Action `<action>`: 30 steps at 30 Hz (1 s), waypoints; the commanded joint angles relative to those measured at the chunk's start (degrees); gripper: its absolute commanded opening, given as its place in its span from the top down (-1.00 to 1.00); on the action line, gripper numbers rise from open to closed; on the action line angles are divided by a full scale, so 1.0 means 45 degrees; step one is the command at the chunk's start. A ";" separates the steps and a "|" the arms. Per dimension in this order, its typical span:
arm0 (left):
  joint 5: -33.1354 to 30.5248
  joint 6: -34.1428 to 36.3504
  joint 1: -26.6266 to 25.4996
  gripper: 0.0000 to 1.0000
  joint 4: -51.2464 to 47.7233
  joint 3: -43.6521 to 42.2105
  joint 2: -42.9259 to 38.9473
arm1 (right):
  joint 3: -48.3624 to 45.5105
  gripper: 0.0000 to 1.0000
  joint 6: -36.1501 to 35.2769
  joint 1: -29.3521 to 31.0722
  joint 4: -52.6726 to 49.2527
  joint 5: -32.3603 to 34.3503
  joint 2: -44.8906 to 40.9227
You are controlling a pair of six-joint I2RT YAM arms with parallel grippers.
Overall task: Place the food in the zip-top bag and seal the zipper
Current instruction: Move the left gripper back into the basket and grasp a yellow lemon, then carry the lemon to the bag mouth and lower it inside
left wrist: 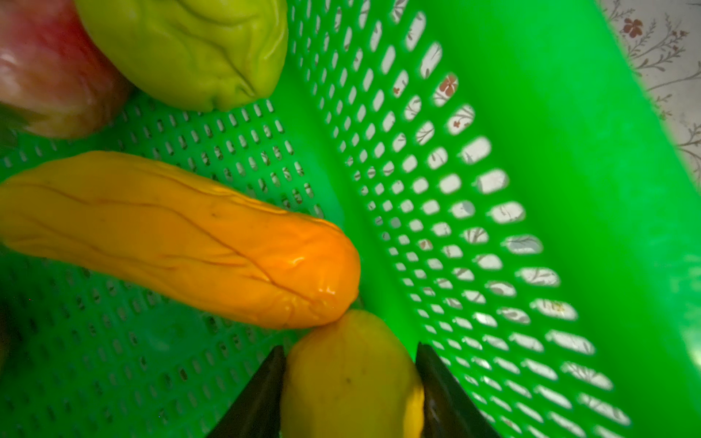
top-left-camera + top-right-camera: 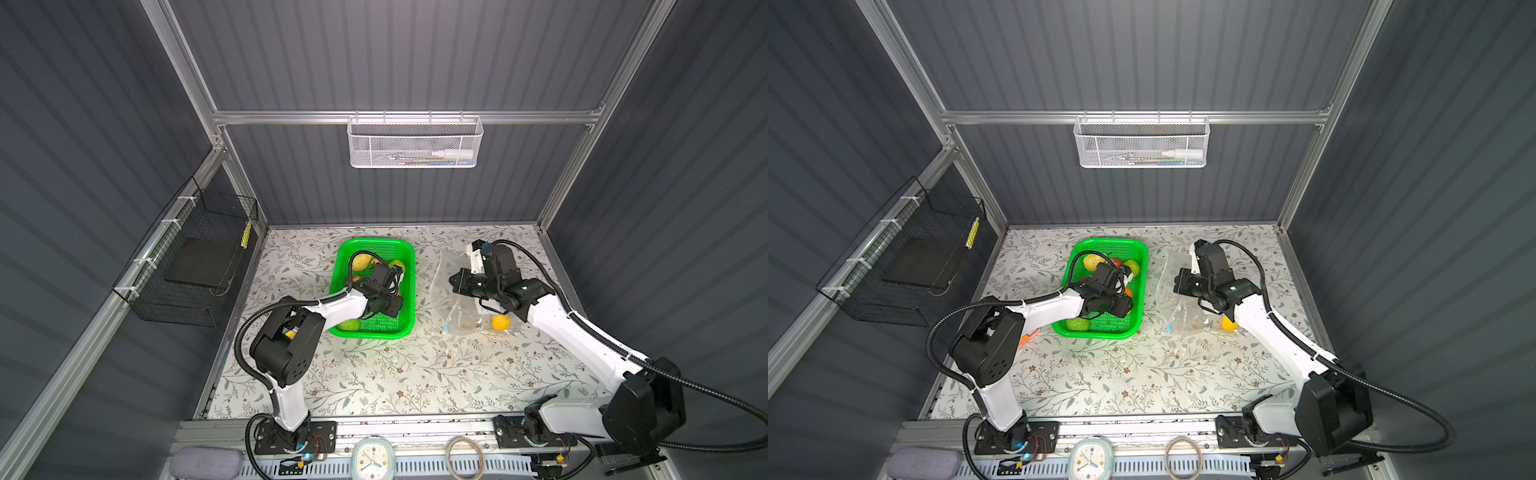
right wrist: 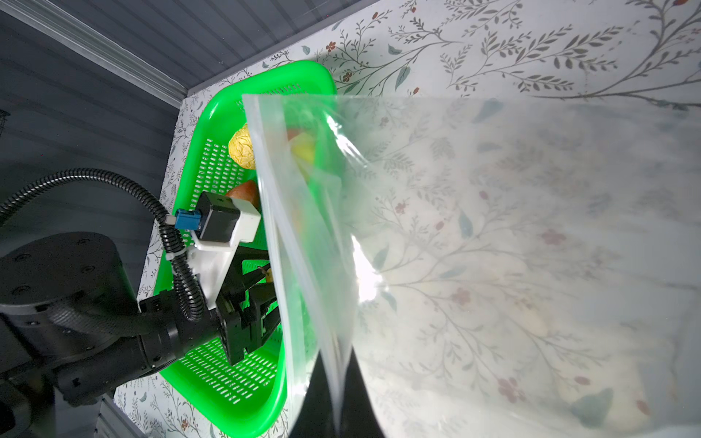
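I count one green basket (image 2: 374,241) on the left, one zip-top bag (image 2: 444,303) on the right, one yellow fruit (image 2: 500,322) inside it, and one long orange piece (image 1: 182,239) in the basket.

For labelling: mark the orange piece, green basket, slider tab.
orange piece (image 1: 170,235): left wrist view, mid-body.
green basket (image 2: 374,333): in a top view, near rim.
slider tab (image 2: 446,328): in a top view, tab centre.

My left fingers (image 1: 261,394) stand in the basket (image 2: 376,241), one food piece (image 1: 351,379) between them, the long piece (image 1: 182,239) touching it ahead. The zip-top bag (image 2: 446,291) has its edge between my right fingers (image 3: 358,405), beside the basket; one fruit (image 2: 501,322) lies inside.
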 commanded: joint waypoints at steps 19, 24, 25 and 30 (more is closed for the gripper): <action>-0.0914 -0.0276 0.0217 -0.02 -0.1024 0.0288 -0.2274 | -0.0020 1.00 -0.0094 0.0013 -0.0064 0.0147 -0.0211; -0.1638 -0.0938 0.0476 -0.01 -0.1133 0.0108 -0.1950 | -0.0079 1.00 -0.0128 -0.0002 -0.0109 0.0181 -0.0270; -0.1709 -0.1088 0.0520 -0.01 -0.1093 0.0088 -0.1950 | -0.0081 1.00 -0.0129 0.0005 -0.0108 0.0204 -0.0267; -0.1939 -0.1796 0.0634 -0.01 -0.0943 0.0071 -0.2158 | -0.0079 1.00 -0.0074 0.0012 -0.0084 0.0186 -0.0248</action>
